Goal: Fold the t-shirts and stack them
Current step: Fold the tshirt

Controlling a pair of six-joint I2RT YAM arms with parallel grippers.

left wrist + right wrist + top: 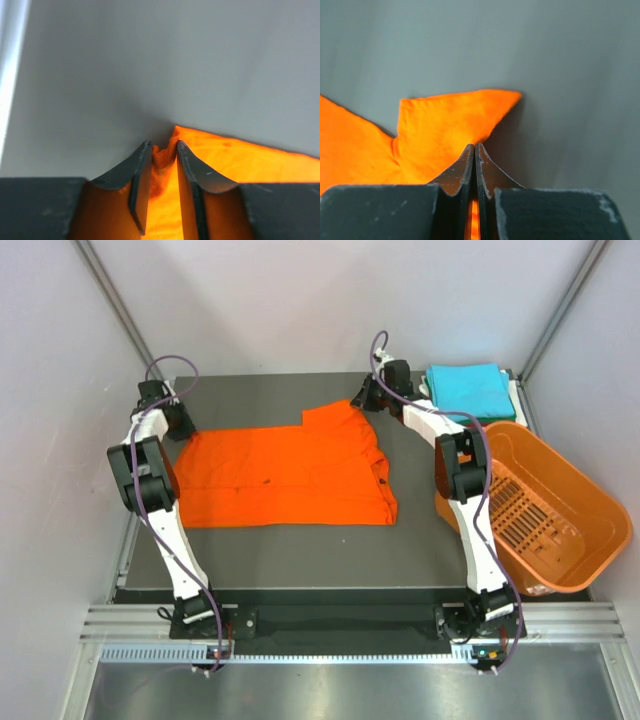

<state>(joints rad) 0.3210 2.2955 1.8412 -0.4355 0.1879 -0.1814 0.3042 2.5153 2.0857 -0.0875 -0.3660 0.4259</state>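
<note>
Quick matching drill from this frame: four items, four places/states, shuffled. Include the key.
Items:
1. orange t-shirt
2. turquoise t-shirt
3. basket
4. right gripper

Places/states:
A. folded square at the far right corner
B. empty, at the right side of the table
C. shut on orange cloth
D. spread flat mid-table

Pairs: 1-D, 2-A, 3-B, 4-C
</note>
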